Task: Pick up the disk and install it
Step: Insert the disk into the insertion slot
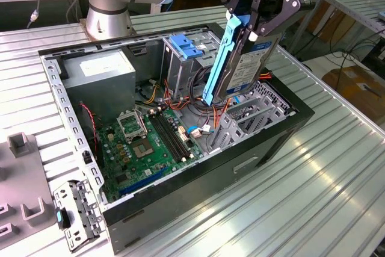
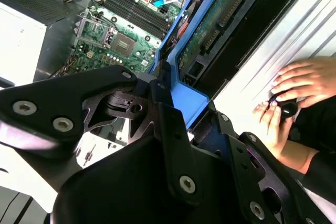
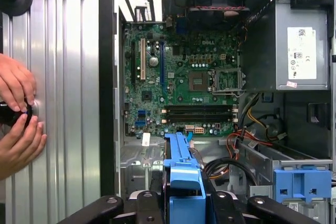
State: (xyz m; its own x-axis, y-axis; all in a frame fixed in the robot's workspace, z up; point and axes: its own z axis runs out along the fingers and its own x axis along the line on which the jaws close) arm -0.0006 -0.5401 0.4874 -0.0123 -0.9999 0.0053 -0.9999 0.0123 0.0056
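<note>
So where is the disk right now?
In the exterior view the disk is up in the hand, standing on edge over the open computer case, toward the exterior view's right, just above the grey drive bays.

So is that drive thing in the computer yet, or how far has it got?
Picking up looks done: the gripper is shut on the disk, holding it on edge in the air over the open computer case. Installing is not done: the disk hangs above the case's inside, not yet seated in any bay.
</note>
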